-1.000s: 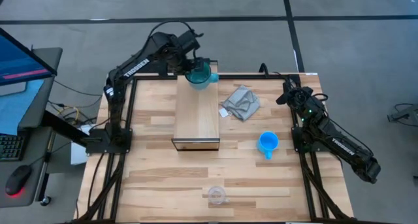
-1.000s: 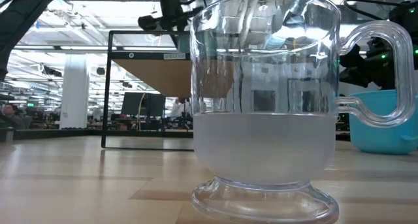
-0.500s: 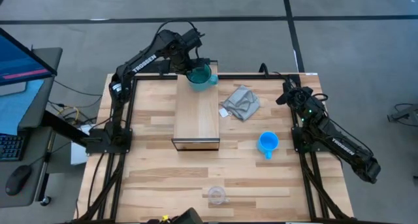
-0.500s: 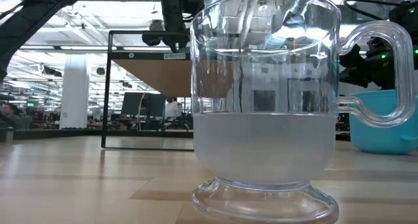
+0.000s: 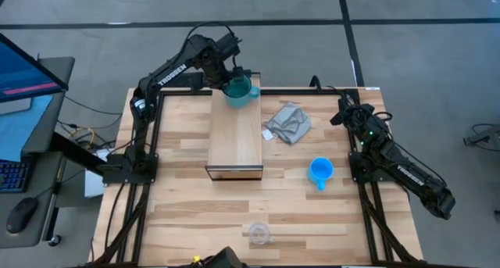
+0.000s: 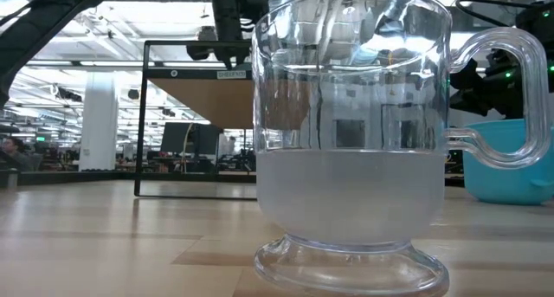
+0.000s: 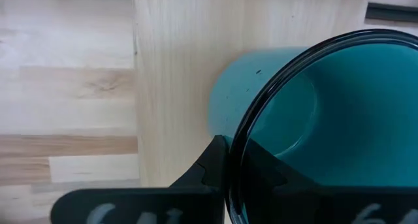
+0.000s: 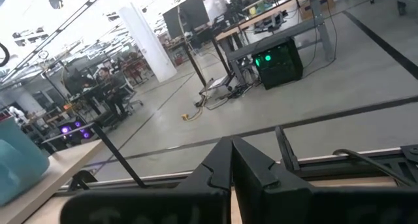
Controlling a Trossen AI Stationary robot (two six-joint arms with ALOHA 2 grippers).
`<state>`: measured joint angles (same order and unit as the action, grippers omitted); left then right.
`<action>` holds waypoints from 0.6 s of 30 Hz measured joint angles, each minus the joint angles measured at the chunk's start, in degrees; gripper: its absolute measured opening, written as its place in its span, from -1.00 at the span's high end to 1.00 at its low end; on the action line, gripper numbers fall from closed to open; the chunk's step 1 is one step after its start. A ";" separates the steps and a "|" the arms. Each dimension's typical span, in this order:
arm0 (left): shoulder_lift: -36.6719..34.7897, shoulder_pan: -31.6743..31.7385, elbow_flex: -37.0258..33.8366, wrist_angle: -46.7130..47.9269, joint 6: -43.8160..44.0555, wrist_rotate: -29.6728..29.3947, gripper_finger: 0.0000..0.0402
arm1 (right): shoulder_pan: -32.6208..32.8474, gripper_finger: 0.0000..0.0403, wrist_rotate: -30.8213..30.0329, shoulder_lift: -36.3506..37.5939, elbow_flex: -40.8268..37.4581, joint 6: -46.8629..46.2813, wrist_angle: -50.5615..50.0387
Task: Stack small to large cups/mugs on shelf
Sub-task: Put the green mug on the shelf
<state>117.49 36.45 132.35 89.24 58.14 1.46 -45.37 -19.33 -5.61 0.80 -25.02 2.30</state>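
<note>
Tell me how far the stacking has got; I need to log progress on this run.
Early stage. The left gripper is shut on the teal mug's rim at the far end of the shelf. The blue mug and the glass cup sit on the table, not yet stacked. The right gripper waits shut at the table's right edge.

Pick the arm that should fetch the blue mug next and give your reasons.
Right. The right gripper is free at the table's right edge, the same side as the blue mug. The left gripper is occupied: its fingers pinch the teal mug's rim at the shelf's far end.
</note>
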 joint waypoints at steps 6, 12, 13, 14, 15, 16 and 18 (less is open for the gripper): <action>0.61 -0.11 -0.48 0.23 1.26 -0.18 0.96 | -0.01 0.84 0.00 0.00 0.00 0.00 -0.01; 1.36 -0.07 -0.37 -1.25 1.01 1.16 0.96 | -0.02 0.84 0.00 -0.03 0.00 0.06 0.00; 1.38 -0.07 -0.37 -1.47 1.10 1.09 0.96 | -0.03 0.84 -0.02 -0.02 0.00 0.07 -0.01; 1.38 -0.07 -0.37 -1.50 1.08 1.11 0.96 | -0.03 0.84 -0.02 -0.04 0.00 0.07 -0.01; 1.40 -0.07 -0.37 -1.49 0.93 1.20 0.94 | -0.01 0.84 -0.01 -0.04 0.00 0.08 -0.01; 1.40 -0.07 -0.39 -1.30 0.83 1.26 0.91 | -0.03 0.84 -0.02 -0.04 0.00 0.10 0.00; 1.43 -0.03 -0.39 -0.95 0.73 1.41 0.82 | -0.01 0.84 -0.02 -0.04 0.00 0.15 0.00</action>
<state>118.92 36.41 131.96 88.29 58.87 2.87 -45.39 -19.35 -5.65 0.80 -24.86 2.30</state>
